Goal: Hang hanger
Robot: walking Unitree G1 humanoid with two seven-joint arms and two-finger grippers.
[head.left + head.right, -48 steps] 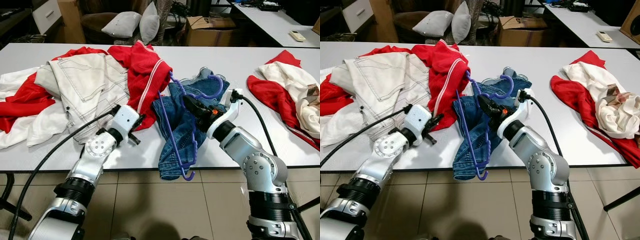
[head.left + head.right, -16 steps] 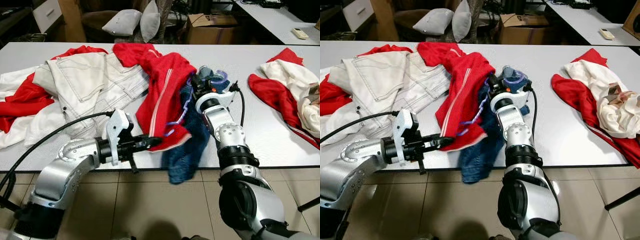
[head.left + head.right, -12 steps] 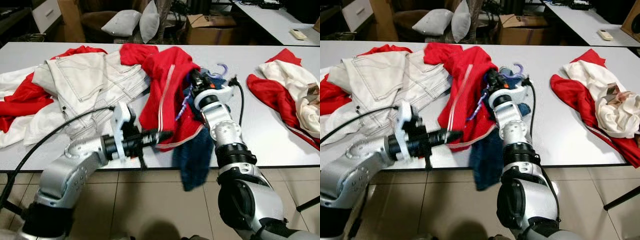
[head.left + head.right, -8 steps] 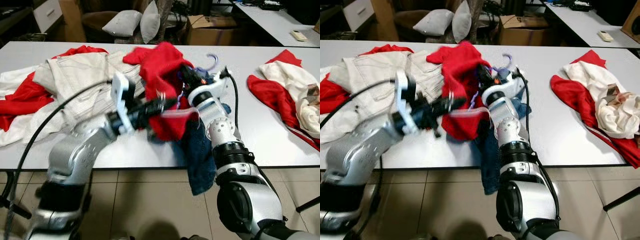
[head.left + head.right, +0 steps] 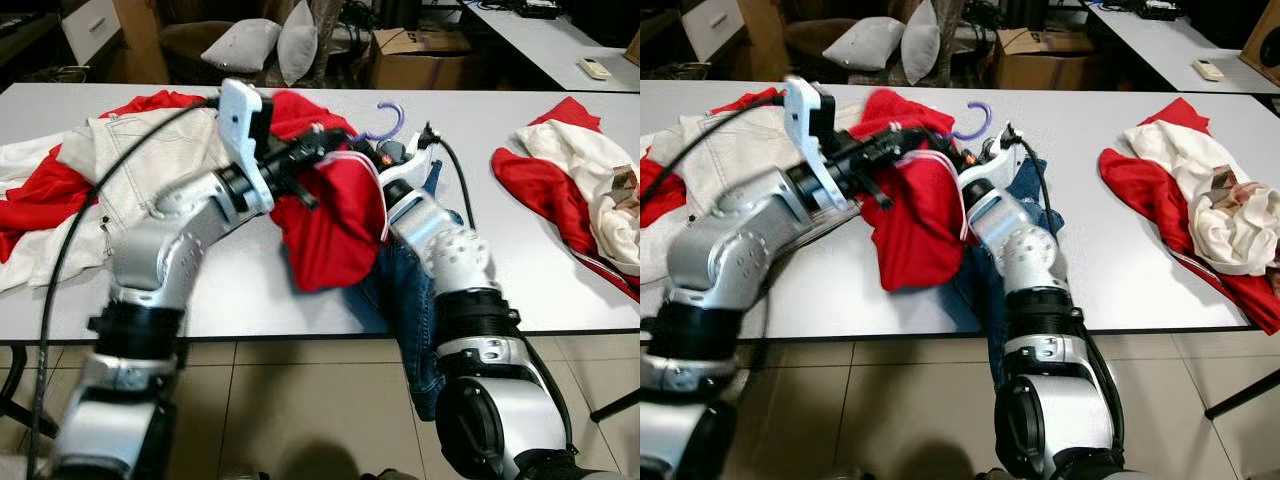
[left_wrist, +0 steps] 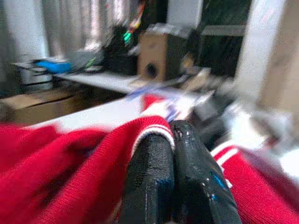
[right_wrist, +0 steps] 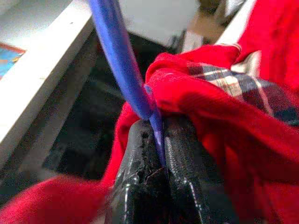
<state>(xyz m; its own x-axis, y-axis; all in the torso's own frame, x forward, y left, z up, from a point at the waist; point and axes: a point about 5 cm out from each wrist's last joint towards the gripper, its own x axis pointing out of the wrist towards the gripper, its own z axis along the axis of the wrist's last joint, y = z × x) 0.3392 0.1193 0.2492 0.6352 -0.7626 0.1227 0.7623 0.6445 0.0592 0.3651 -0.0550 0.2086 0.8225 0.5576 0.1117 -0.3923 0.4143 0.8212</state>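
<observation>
— Where were the arms?

— I saw both raised above the white table (image 5: 250, 300). The right gripper (image 7: 156, 140) was clamped on the purple hanger (image 5: 385, 120), its hook poking up above the red garment (image 5: 335, 220). The left gripper (image 6: 173, 154) was pinched shut on that garment's white-striped edge.

— And around the hanger?

— Blue jeans (image 5: 410, 300) drooped off the table edge beneath it; white jeans (image 5: 150, 150) lay to its left, red-and-white clothes (image 5: 570, 180) well to its right, cushions (image 5: 270, 45) and a cardboard box (image 5: 415, 55) behind.

- White table (image 5: 520, 260) carries the clothes.
- Left of the left gripper (image 5: 318, 150): white jeans (image 5: 150, 165) over red cloth (image 5: 40, 195).
- Right of the right gripper (image 5: 372, 150): red-and-white garment pile (image 5: 575, 190).
</observation>
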